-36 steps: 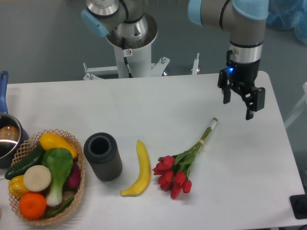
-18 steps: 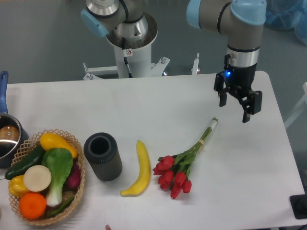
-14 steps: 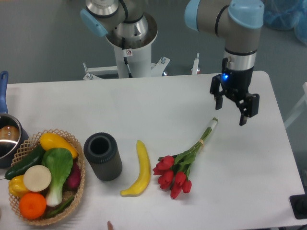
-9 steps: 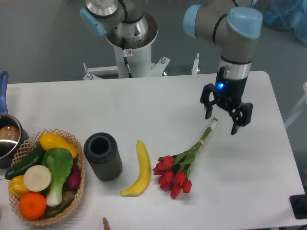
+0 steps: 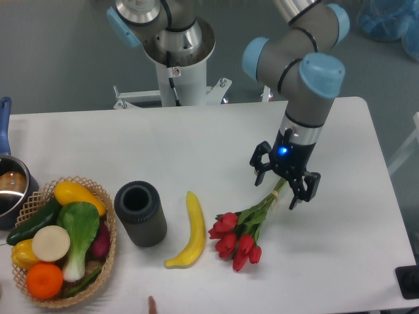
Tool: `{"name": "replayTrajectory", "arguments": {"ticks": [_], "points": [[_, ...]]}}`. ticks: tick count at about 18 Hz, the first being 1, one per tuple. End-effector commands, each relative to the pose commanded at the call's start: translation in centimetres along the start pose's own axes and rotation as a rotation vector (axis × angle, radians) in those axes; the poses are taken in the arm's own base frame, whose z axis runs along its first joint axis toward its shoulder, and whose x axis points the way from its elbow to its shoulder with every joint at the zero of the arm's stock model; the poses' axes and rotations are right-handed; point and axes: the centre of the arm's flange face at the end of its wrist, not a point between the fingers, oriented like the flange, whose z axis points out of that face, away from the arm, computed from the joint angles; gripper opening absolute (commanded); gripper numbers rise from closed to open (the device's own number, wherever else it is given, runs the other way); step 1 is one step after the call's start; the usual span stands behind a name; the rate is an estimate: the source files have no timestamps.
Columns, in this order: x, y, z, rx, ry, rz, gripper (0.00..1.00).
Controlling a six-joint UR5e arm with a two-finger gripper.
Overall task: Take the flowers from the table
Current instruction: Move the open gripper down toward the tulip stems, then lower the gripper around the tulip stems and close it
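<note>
The gripper (image 5: 284,183) is hanging over the flowers (image 5: 245,228) with its fingers spread wide, one finger (image 5: 259,166) sitting to the left of the bound stems and the other (image 5: 303,193) to their right, so the pale-green stems are showing in the gap between them. Whether the fingertips are touching the table (image 5: 196,140) or hovering above it I cannot tell from this single view. A blue light is glowing on the wrist above the fingers.

The flowers are lying flat on the white table, right of centre toward the front. The red buds are pointing to the lower left, the stems are running up to the right and disappearing under the gripper. Nothing is clamping the stems; the bunch is resting on the surface.

A yellow banana (image 5: 188,232) is lying just beside the buds on their left, apart from them. Further left a dark grey cylinder cup (image 5: 140,213) is standing upright with its opening up. A wicker basket (image 5: 110,242) at the front left is holding mixed vegetables and fruit. A pot with a blue handle (image 5: 8,176) is showing partly at the left edge. The arm's white base pedestal (image 5: 179,65) is standing behind the table
</note>
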Motion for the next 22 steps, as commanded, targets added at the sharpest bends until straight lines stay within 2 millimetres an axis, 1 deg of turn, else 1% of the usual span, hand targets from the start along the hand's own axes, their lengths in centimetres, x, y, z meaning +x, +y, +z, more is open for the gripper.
{"name": "replayTrajectory", "arguments": {"ticks": [1, 2, 3, 4, 5, 8, 10, 17, 22], "points": [[-0.1, 0.4, 0.4, -0.003, 0.007, -0.006, 1.0], [-0.2, 1.2, 1.3, -0.006, 0.022, -0.021, 1.0], [-0.4, 2.0, 1.8, -0.007, 0.03, -0.034, 1.0], [-0.4, 2.3, 2.0, -0.006, 0.036, -0.04, 1.0], [-0.4, 2.3, 2.1, 0.002, 0.04, -0.043, 1.0], [0.1, 2.9, 3.6, 0.007, 0.07, -0.059, 1.0], [-0.1, 3.4, 3.7, 0.002, 0.071, -0.068, 1.0], [0.2, 4.3, 5.6, -0.003, 0.1, -0.068, 1.0], [0.3, 4.2, 6.0, -0.005, 0.102, -0.072, 1.0]]}}
